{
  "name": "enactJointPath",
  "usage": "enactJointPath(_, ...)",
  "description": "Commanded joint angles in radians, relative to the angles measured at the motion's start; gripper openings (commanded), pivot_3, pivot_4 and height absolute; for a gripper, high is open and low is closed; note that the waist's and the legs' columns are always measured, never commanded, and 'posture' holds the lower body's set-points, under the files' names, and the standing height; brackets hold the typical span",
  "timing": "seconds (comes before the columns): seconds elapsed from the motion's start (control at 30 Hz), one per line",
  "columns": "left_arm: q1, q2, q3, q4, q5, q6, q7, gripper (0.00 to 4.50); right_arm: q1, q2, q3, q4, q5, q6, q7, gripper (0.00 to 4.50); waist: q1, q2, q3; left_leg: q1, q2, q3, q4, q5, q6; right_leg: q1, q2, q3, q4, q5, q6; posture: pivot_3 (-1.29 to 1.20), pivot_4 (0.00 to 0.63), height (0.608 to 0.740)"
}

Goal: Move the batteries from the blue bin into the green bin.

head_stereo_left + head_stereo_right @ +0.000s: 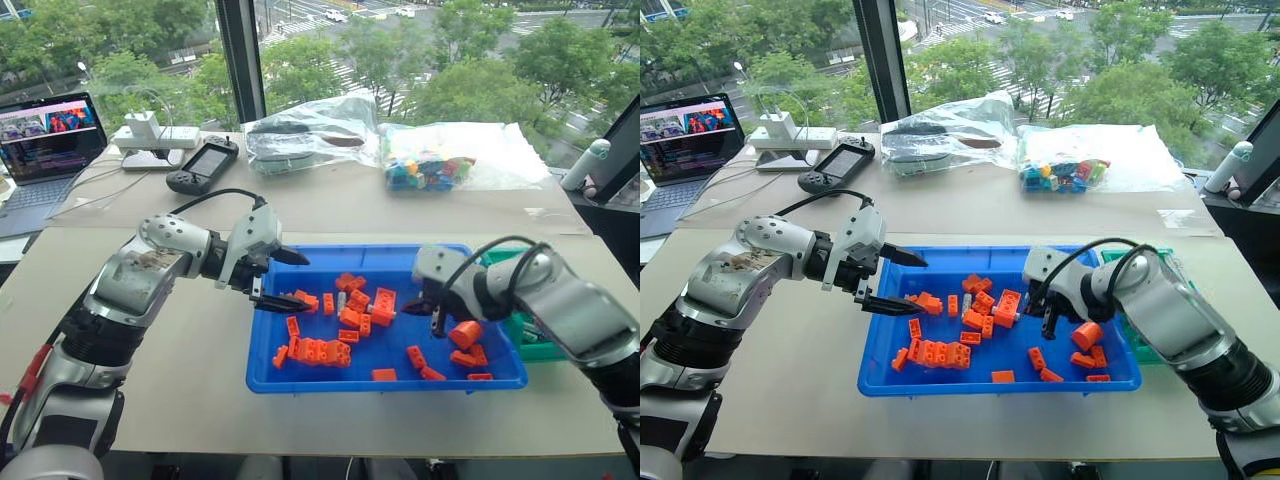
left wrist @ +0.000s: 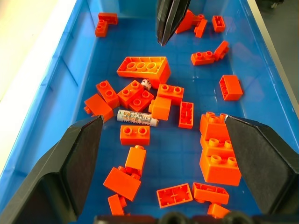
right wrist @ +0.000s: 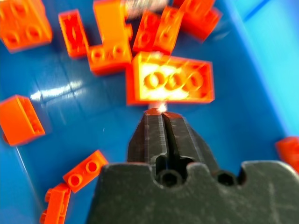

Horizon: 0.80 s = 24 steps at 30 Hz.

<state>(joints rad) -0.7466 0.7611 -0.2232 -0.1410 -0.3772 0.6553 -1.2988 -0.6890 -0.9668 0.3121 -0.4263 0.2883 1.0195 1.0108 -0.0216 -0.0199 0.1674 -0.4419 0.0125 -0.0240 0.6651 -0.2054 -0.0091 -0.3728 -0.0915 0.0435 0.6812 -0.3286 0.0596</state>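
A beige tabletop (image 1: 170,390) runs from the near edge back to a second, higher table surface under a window. On it, closest in, sits the blue bin (image 1: 385,380), littered with orange toy bricks (image 1: 320,351). The left gripper (image 1: 283,279) hangs over the bin's left end with its black fingers spread wide, holding nothing. In the left wrist view one battery (image 2: 137,117) lies flat on the blue floor among the bricks, and the end of a second (image 2: 146,83) shows just beside a brick. The right gripper (image 1: 433,313) is over the bin's right half, its fingers (image 3: 156,135) pressed nearly together; a small pale thing (image 3: 156,108) sits at their tips, and whether it is a held battery cannot be told. The green bin (image 1: 530,340) stands against the blue bin's right side, partly behind the right arm. Farther back lie a black handheld controller (image 1: 203,163), a white power strip (image 1: 155,136), an open laptop (image 1: 45,150), and clear plastic bags, one (image 1: 445,160) holding coloured bricks. Beyond the glass are treetops and a street.
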Motion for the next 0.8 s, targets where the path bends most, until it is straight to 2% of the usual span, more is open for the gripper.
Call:
enactJointPath(0.03, -0.013, 0.001, 0.009, -0.009, 0.002, -0.021, 0.001, 4.5, -0.04, 0.061, 0.009, -0.056, 0.016, 0.029, -0.029, 1.83, -0.001, 0.0, 0.0, 0.0, 0.0, 0.0, 0.0, 0.0, 0.0, 0.0, 0.0, 0.0, 0.0, 0.0, 0.0, 0.0, 0.15, 0.732)
enactJointPath(0.07, -0.013, 0.0, 0.009, -0.009, 0.001, -0.021, 0.001, 4.5, -0.038, 0.082, 0.021, -0.049, 0.007, 0.032, -0.049, 2.15, -0.002, 0.0, 0.0, 0.0, 0.0, 0.0, 0.0, 0.0, 0.0, 0.0, 0.0, 0.0, 0.0, 0.0, 0.0, 0.0, 0.15, 0.732)
enactJointPath(0.23, -0.006, 0.004, 0.008, -0.023, -0.008, -0.012, -0.009, 4.5, 0.007, 0.093, 0.083, -0.056, -0.025, 0.015, -0.075, 2.15, 0.007, 0.0, 0.0, 0.0, -0.001, 0.0, 0.0, 0.0, 0.0, 0.0, -0.001, 0.0, 0.001, 0.0, 0.0, 0.0, 0.15, 0.732)
enactJointPath(0.53, -0.007, 0.006, 0.013, -0.021, -0.004, -0.011, -0.001, 4.5, 0.024, 0.103, 0.11, -0.022, -0.059, -0.012, -0.097, 2.15, 0.002, 0.0, 0.0, 0.0, -0.001, 0.0, 0.0, 0.0, 0.0, 0.0, 0.0, 0.0, 0.001, 0.0, 0.0, 0.0, 0.15, 0.732)
enactJointPath(0.63, -0.007, 0.005, 0.014, -0.021, -0.004, -0.011, 0.001, 4.5, 0.03, 0.109, 0.113, -0.014, -0.064, -0.018, -0.099, 1.43, 0.002, 0.0, 0.0, 0.0, -0.001, 0.0, 0.0, 0.0, 0.0, 0.0, 0.0, 0.0, 0.001, 0.0, 0.0, 0.0, 0.15, 0.732)
enactJointPath(0.77, -0.008, 0.005, 0.013, -0.02, -0.003, -0.013, 0.003, 4.5, 0.035, 0.105, 0.127, -0.01, -0.079, -0.028, -0.097, 0.14, 0.002, 0.0, 0.0, 0.0, 0.0, 0.0, 0.0, 0.0, 0.0, 0.0, 0.0, 0.0, 0.001, 0.0, 0.0, 0.0, 0.15, 0.732)
enactJointPath(0.8, -0.008, 0.005, 0.014, -0.02, -0.003, -0.013, 0.003, 4.5, 0.037, 0.106, 0.126, -0.011, -0.081, -0.029, -0.096, 0.06, 0.003, 0.0, 0.0, 0.0, 0.0, 0.0, 0.0, 0.0, 0.0, 0.0, 0.0, 0.0, 0.001, 0.0, 0.0, 0.0, 0.15, 0.732)
